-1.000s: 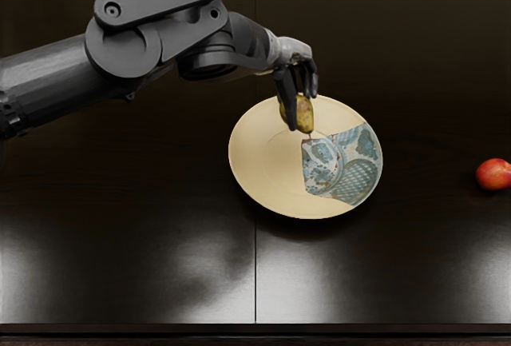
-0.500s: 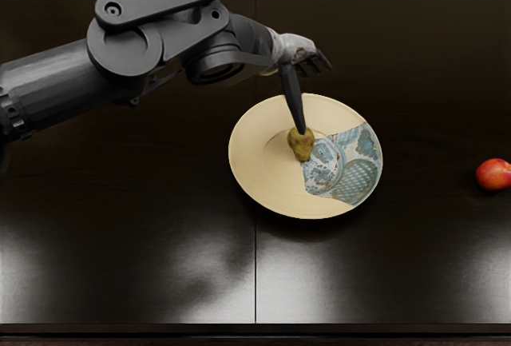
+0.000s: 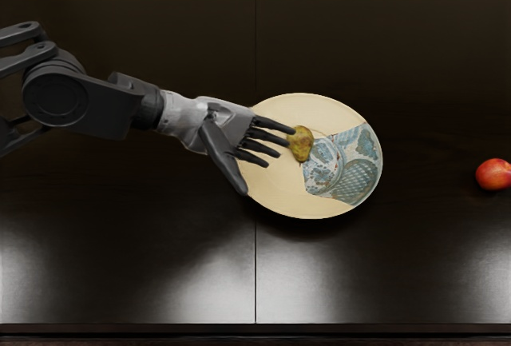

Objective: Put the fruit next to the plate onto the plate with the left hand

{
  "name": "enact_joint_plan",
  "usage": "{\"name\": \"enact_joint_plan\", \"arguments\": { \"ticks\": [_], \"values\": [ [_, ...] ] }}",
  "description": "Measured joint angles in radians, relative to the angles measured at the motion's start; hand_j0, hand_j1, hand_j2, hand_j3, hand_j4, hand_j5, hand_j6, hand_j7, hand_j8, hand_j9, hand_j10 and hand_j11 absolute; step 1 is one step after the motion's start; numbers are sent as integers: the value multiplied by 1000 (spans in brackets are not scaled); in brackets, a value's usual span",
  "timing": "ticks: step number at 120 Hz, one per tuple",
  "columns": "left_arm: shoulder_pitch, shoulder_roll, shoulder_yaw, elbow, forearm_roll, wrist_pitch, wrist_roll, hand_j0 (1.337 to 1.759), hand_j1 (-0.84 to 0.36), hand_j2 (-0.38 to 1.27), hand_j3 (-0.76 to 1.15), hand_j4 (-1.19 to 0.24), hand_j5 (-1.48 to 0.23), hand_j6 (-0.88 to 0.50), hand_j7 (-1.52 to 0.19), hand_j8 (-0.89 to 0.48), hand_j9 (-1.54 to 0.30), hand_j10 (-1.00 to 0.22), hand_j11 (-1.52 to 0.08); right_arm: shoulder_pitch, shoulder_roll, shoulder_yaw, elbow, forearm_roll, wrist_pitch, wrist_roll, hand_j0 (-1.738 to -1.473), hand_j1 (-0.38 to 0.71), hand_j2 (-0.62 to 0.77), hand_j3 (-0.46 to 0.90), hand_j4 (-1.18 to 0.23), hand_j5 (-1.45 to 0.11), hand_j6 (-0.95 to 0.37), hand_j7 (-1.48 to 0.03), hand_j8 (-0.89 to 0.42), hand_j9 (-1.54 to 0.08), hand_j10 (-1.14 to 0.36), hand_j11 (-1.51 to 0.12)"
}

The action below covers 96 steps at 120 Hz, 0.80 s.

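Fruit (image 3: 301,142) on plate (image 3: 275,188), splayed left fingers (image 3: 271,125) just beside

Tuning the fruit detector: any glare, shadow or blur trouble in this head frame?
Head view: soft pale glare patches across the near half of the glossy table, none on the plate; the yellow fruit and the open left robot hand look sharp, no motion blur; a thin shadow hugs the plate's near rim; the red fruit stands out clearly.

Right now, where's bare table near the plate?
Free: table in front of the plate; between plate and red fruit; behind the plate. Crowded: plate's left side, under the open left hand by the yellowish fruit.
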State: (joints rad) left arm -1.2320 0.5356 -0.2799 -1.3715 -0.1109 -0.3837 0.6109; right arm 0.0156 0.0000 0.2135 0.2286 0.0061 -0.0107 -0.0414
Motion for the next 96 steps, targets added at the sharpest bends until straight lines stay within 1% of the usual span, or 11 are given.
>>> {"name": "enact_joint_plan", "arguments": {
  "ticks": [6, 14, 31, 42, 53, 69, 96],
  "values": [
    [36, 71, -14, -23, -40, -45, 0, 1658, 339, 4, 0, -10, -14, -8, -14, -8, -13, -10, -14, 0, 0, 0, 0, 0, 0, 0, -1658, -314, -6, 0, -29, -38, -29, -38, -29, -38, -29, -38],
    [53, 158, -25, -42, -78, -96, 0, 1658, 342, 3, 0, -7, -10, -6, -10, -6, -10, -7, -10, 0, 0, 1, 0, 0, 0, 0, -1658, -314, -6, 0, -29, -38, -29, -38, -29, -38, -29, -38],
    [95, 281, -43, -74, -143, -147, 0, 1658, 346, 1, 0, -3, -5, -2, -5, -2, -5, -3, -5, 0, 0, 1, 0, 1, -1, 0, -1658, -314, -6, 0, -29, -38, -29, -38, -29, -38, -29, -38],
    [110, 364, -50, -84, -183, -182, 0, 1658, 347, 1, 0, -2, -3, -1, -3, -1, -3, -2, -3, 0, 0, 1, 0, 1, -1, 0, -1658, -314, -6, 0, -29, -38, -29, -38, -29, -38, -29, -38],
    [132, 422, -53, -89, -213, -209, 0, 1658, 347, 0, 0, -1, -2, 0, -2, 0, -2, -1, -2, 0, 0, 1, 0, 1, -1, 0, -1658, -314, -6, 0, -29, -38, -29, -38, -29, -38, -29, -38],
    [142, 523, -54, -90, -250, -223, 0, 1658, 348, 0, 0, 0, -1, 1, -1, 1, -1, 0, -1, 0, 0, 2, 0, 2, -1, 0, -1658, -314, -6, 0, -29, -38, -29, -38, -29, -38, -29, -38],
    [154, 599, -53, -89, -287, -228, 0, 1658, 348, -1, 0, 2, 0, 2, 0, 2, 0, 1, 0, 0, 0, 3, 0, 3, -1, 0, -1658, -314, -6, 0, -29, -38, -29, -38, -29, -38, -29, -38]
  ]
}}
